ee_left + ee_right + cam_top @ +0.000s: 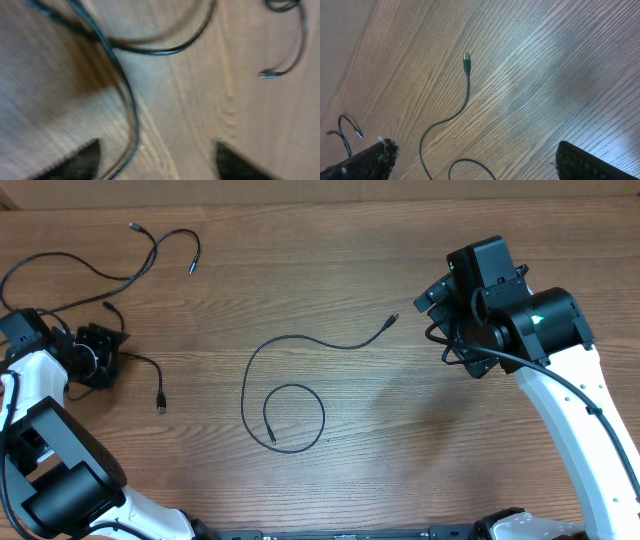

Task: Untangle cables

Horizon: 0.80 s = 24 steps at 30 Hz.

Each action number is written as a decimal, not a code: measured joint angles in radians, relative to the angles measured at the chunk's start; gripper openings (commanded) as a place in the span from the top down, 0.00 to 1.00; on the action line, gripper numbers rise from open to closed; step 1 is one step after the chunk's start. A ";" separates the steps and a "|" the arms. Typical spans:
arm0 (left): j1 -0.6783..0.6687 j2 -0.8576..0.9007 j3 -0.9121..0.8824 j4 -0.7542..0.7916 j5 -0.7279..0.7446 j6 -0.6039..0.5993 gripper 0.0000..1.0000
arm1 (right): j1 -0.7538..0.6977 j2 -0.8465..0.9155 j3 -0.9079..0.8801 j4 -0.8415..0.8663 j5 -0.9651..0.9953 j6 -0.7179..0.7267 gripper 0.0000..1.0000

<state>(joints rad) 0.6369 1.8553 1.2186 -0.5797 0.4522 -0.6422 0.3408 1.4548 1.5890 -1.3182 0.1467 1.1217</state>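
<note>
Wood-grain table point(330, 240) underneath. Looped cable point(300, 338) at mid-table, plug point(392, 320) stretched out toward right gripper point(426, 298), nearer arm, fingers spread wide and empty. Left of that loop, crossed cables point(155, 242) beside left gripper point(112, 355), fingers parted, one strand lying below, unpinched.

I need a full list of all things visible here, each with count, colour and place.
looped cable: one, black, table centre, lying alone.
left cables: at least two, black, far left, crossing each other.
table: one, brown wood, beneath everything.
left arm: one, white and black, left edge.
right arm: one, white and black, right side.
left end effector: one, black, open, a cable below its fingers.
right end effector: one, black, open, empty, right of the looped cable.
</note>
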 measured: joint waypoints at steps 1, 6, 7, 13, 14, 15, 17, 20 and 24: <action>0.000 0.000 0.000 -0.017 -0.017 0.014 0.14 | 0.000 0.000 0.000 0.000 0.000 0.000 0.00; 0.000 0.000 0.000 -0.057 -0.024 0.119 0.02 | 0.000 0.000 0.000 0.000 0.000 0.000 0.00; 0.001 0.000 0.000 -0.053 0.002 0.146 0.00 | 0.000 0.000 0.000 0.000 0.000 -0.001 0.00; -0.036 0.000 0.001 -0.084 0.256 0.357 0.00 | 0.000 0.000 0.000 0.000 0.000 0.000 0.00; -0.060 0.000 0.002 -0.106 0.275 0.391 0.00 | 0.000 0.000 0.000 0.000 0.000 0.000 0.00; -0.090 0.000 0.002 -0.132 0.282 0.422 0.00 | 0.000 0.000 0.000 0.001 0.000 -0.001 0.00; -0.161 0.000 0.003 -0.181 0.263 0.470 0.00 | 0.000 0.000 0.000 0.000 0.000 0.000 0.00; -0.293 0.000 0.004 -0.236 0.166 0.517 0.00 | 0.000 0.000 0.000 0.000 0.000 0.000 0.00; -0.479 0.000 0.004 -0.291 -0.047 0.509 0.02 | 0.000 0.000 0.000 0.000 0.000 0.000 0.00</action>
<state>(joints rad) 0.1581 1.8553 1.2228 -0.8711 0.4053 -0.1329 0.3408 1.4548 1.5890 -1.3182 0.1463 1.1213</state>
